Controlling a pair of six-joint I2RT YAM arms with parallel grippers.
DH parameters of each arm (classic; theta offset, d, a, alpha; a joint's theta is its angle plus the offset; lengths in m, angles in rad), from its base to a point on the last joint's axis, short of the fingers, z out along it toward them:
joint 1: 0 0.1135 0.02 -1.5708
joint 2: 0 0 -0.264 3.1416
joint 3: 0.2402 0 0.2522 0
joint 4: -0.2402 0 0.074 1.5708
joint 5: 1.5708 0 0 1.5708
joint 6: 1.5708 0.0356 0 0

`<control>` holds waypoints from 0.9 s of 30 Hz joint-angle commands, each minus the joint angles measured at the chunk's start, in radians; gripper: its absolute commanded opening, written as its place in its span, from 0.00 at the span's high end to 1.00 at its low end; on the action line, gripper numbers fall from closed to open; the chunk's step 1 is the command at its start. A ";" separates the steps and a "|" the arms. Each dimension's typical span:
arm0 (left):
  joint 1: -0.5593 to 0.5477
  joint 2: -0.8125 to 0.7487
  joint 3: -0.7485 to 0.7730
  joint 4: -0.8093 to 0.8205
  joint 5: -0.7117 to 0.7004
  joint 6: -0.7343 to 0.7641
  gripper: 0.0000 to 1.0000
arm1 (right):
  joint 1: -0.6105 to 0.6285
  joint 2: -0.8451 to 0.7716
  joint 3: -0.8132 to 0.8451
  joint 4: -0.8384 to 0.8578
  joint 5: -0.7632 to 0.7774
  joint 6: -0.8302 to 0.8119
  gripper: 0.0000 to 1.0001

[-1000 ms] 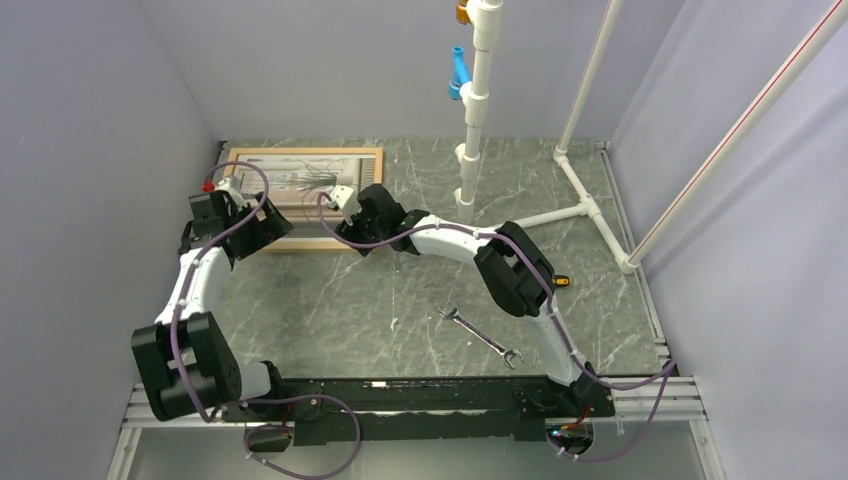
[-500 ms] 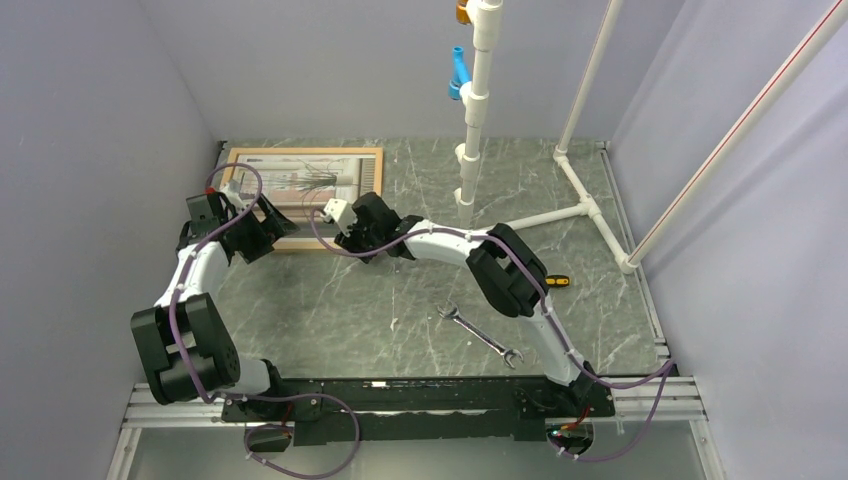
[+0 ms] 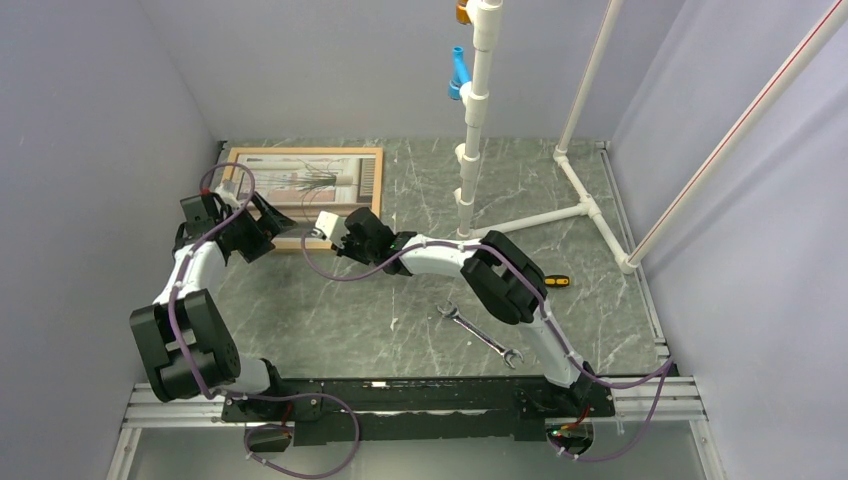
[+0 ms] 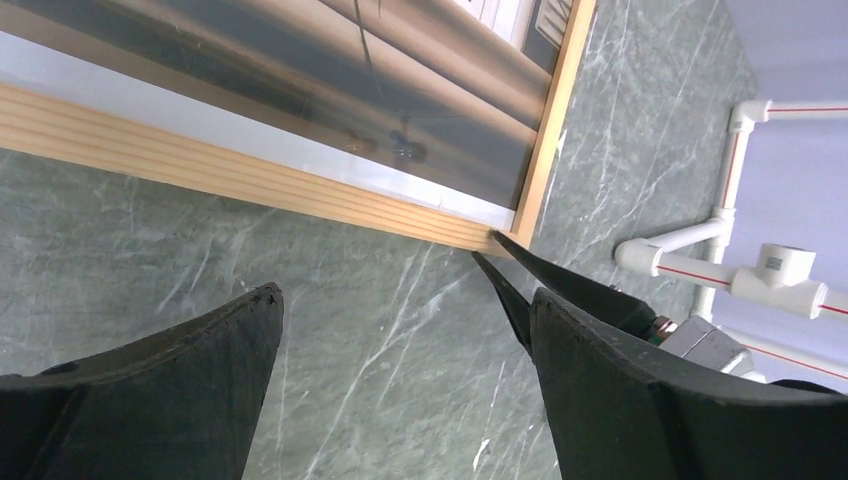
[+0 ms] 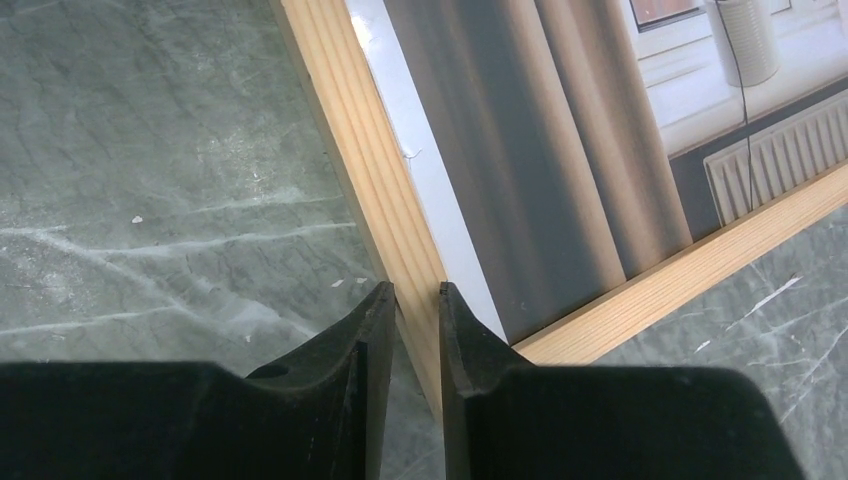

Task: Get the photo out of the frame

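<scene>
The frame [image 3: 378,175] of light wood strips lies at the table's back left with the photo [image 3: 310,180] inside it. My right gripper [image 3: 350,240] is shut on the frame's near strip [image 5: 370,170], close to its near right corner. One finger is on the outside and one on the photo's [image 5: 560,150] white border. My left gripper [image 3: 265,218] is open and empty. It hovers over the marble just short of the frame's near strip [image 4: 250,180], left of the right gripper's fingertips [image 4: 515,262]. The photo [image 4: 400,100] shows brown curtain stripes.
A wrench [image 3: 482,335] lies on the marble near the front centre. A small yellow-and-black tool [image 3: 560,281] lies behind the right arm. A white PVC pipe stand [image 3: 470,150] rises at the back centre, with pipes running right [image 4: 700,240]. Grey walls close in the left and back.
Both grippers have turned a little almost on the spot, and the right one has closed on the frame's near edge. The frame looks to be where it was.
</scene>
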 commanded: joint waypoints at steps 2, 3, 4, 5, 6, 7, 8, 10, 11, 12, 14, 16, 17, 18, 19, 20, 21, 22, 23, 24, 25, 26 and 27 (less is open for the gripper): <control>0.030 -0.001 -0.016 0.064 0.059 -0.050 0.05 | 0.009 0.032 0.023 -0.027 0.005 -0.023 0.76; 0.034 -0.003 -0.025 0.065 0.062 -0.060 0.05 | 0.010 0.032 0.020 -0.030 0.006 -0.025 0.76; 0.038 -0.011 -0.039 0.069 0.066 -0.077 0.05 | 0.012 0.028 0.013 -0.036 -0.006 -0.031 0.74; 0.044 -0.022 -0.062 0.080 0.069 -0.102 0.05 | 0.013 0.023 0.004 -0.040 -0.016 -0.039 0.71; 0.051 -0.038 -0.095 0.105 0.081 -0.141 0.06 | 0.014 0.017 -0.005 -0.036 -0.018 -0.043 0.68; 0.058 -0.059 -0.134 0.138 0.092 -0.181 0.06 | 0.016 0.014 -0.010 -0.033 -0.014 -0.043 0.66; 0.062 -0.082 -0.176 0.170 0.092 -0.219 0.06 | 0.017 0.014 -0.009 -0.038 -0.014 -0.043 0.65; 0.066 -0.137 -0.263 0.197 0.072 -0.296 0.06 | 0.020 0.017 -0.001 -0.044 -0.015 -0.045 0.66; 0.066 -0.166 -0.299 0.204 0.062 -0.338 0.07 | 0.022 0.023 0.002 -0.045 -0.004 -0.051 0.67; 0.066 -0.194 -0.331 0.209 0.054 -0.377 0.07 | 0.023 0.027 0.006 -0.045 0.002 -0.056 0.71; 0.066 -0.258 -0.388 0.195 0.029 -0.449 0.07 | 0.030 0.038 0.011 -0.068 0.017 -0.065 0.84; 0.066 -0.323 -0.433 0.186 0.005 -0.507 0.07 | 0.041 0.037 0.011 -0.072 0.019 -0.065 0.97; 0.065 -0.357 -0.449 0.174 -0.012 -0.530 0.07 | 0.045 0.032 0.008 -0.074 0.013 -0.064 1.00; 0.066 -0.388 -0.461 0.153 -0.036 -0.546 0.07 | 0.050 0.022 0.002 -0.075 -0.003 -0.061 1.00; 0.065 -0.420 -0.471 0.129 -0.053 -0.561 0.06 | 0.054 0.007 -0.006 -0.079 -0.021 -0.055 1.00; 0.066 -0.449 -0.484 0.118 -0.074 -0.584 0.05 | 0.058 -0.004 -0.005 -0.089 -0.029 -0.044 1.00; 0.066 -0.477 -0.501 0.121 -0.082 -0.603 0.03 | 0.061 -0.016 -0.003 -0.106 -0.030 -0.027 1.00; 0.066 -0.507 -0.517 0.125 -0.084 -0.627 0.01 | 0.063 -0.030 -0.002 -0.122 -0.060 -0.008 1.00; 0.066 -0.522 -0.532 0.130 -0.086 -0.648 0.01 | 0.063 -0.044 -0.007 -0.137 -0.072 0.022 1.00; 0.065 -0.550 -0.549 0.142 -0.090 -0.669 0.01 | 0.063 -0.062 -0.017 -0.149 -0.082 0.049 1.00; 0.064 -0.568 -0.568 0.158 -0.093 -0.691 0.01 | 0.063 -0.081 -0.039 -0.147 -0.090 0.071 1.00; 0.064 -0.588 -0.596 0.187 -0.095 -0.709 0.01 | 0.063 -0.105 -0.066 -0.126 -0.092 0.096 1.00; 0.064 -0.604 -0.612 0.216 -0.098 -0.722 0.00 | 0.063 -0.125 -0.099 -0.100 -0.087 0.100 1.00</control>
